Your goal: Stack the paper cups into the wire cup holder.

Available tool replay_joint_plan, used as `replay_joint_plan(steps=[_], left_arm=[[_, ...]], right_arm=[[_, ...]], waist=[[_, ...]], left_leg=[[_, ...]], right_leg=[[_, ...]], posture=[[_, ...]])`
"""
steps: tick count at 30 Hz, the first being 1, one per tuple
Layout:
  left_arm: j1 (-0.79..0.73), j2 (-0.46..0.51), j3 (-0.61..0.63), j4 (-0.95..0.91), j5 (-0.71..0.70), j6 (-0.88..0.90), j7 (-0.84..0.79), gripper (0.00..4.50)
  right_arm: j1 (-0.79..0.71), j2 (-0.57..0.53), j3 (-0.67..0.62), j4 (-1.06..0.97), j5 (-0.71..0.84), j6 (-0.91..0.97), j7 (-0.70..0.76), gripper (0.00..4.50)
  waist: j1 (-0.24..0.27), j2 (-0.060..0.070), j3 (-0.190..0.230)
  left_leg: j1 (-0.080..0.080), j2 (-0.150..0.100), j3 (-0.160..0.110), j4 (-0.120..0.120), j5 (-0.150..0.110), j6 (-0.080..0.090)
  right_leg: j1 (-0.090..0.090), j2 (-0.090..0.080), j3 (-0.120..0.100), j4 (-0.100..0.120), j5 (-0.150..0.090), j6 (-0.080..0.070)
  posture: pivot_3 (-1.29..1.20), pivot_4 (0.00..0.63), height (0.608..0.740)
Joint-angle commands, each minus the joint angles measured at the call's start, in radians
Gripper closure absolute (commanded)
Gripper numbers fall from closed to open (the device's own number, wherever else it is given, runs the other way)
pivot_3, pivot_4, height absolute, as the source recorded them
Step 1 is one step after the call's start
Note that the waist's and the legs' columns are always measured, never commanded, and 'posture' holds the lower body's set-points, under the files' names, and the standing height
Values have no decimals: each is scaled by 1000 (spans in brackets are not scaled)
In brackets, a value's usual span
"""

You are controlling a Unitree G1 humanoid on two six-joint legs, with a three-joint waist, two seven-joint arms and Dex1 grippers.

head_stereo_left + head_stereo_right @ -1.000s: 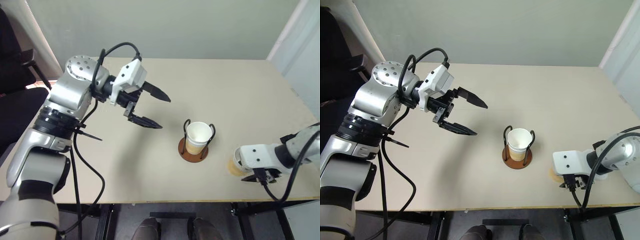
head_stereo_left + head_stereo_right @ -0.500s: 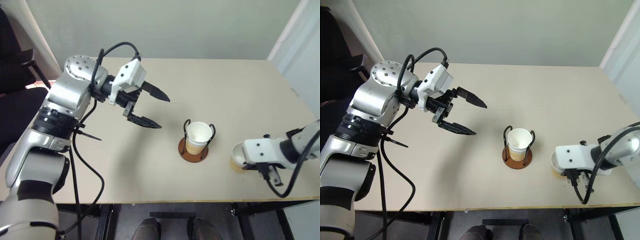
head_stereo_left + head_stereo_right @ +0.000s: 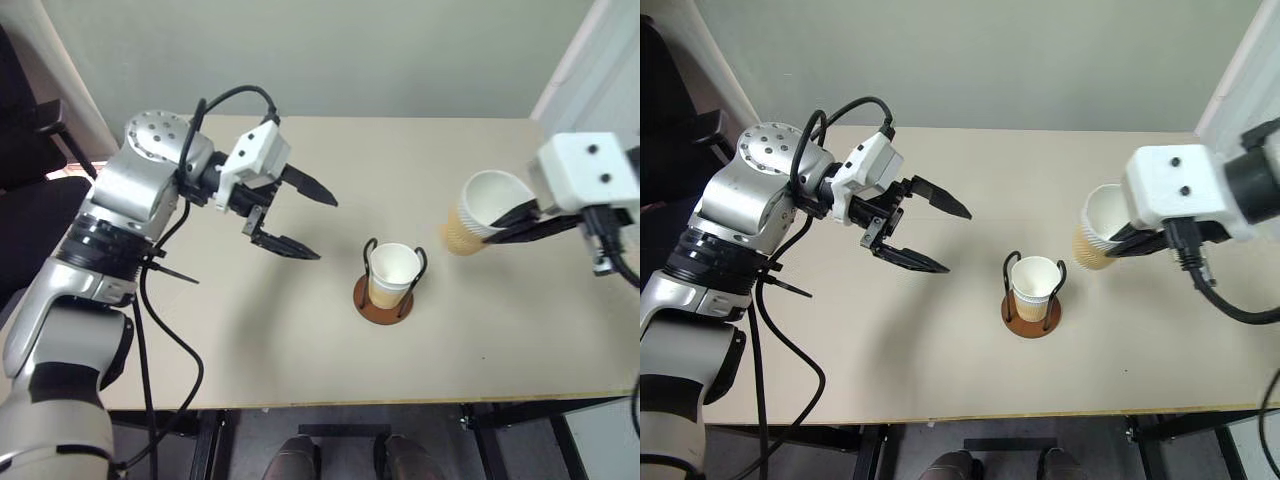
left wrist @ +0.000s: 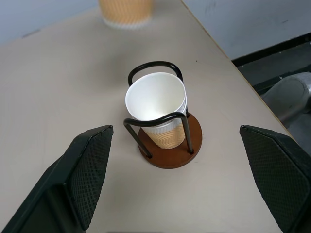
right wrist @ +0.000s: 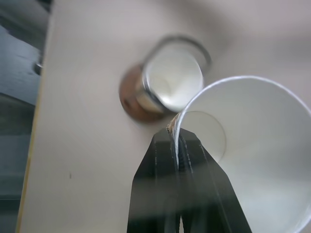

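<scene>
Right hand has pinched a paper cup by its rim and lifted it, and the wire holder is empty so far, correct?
Not quite: the wire holder already has a paper cup in it, as the left wrist view shows. The right hand does pinch the lifted cup by its rim.

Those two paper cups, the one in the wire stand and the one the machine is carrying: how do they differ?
The cup in the wire cup holder stands upright on the table; the carried cup hangs tilted in the air.

The holder's cup is ringed by black wire loops; the carried cup is pinched at its rim by the right gripper, jaws shut.

Both are tan outside, white inside.
</scene>
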Motion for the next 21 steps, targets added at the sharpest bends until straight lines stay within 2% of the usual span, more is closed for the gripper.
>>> replay_joint_plan(steps=[1,8,15,21], left_arm=[[-20,8,12,-19,-13,-11,-32,0],[-17,21,16,-35,-11,-5,-32,0],[-14,25,19,-38,-8,-1,-32,0],[-13,26,20,-42,-7,2,-32,0]], right_arm=[[-47,53,58,19,-29,-23,6,4466],[-58,137,150,105,-103,-133,6,4466],[-57,202,182,139,-154,-185,6,4466],[-192,214,201,181,-128,-200,6,4466]], waist=[[0,0,0],[0,0,0],[-4,0,0],[-6,0,0]], left_leg=[[0,0,0,0,0,0],[-2,0,-1,0,0,0],[-1,0,-1,0,1,-1],[-1,0,-1,0,1,-2]], right_leg=[[0,0,0,0,0,0],[-1,-1,0,-2,0,0],[-1,0,-1,0,0,-3],[-2,0,-1,1,0,-4]], posture=[[0,150,740],[0,150,740],[0,150,740],[0,150,740]])
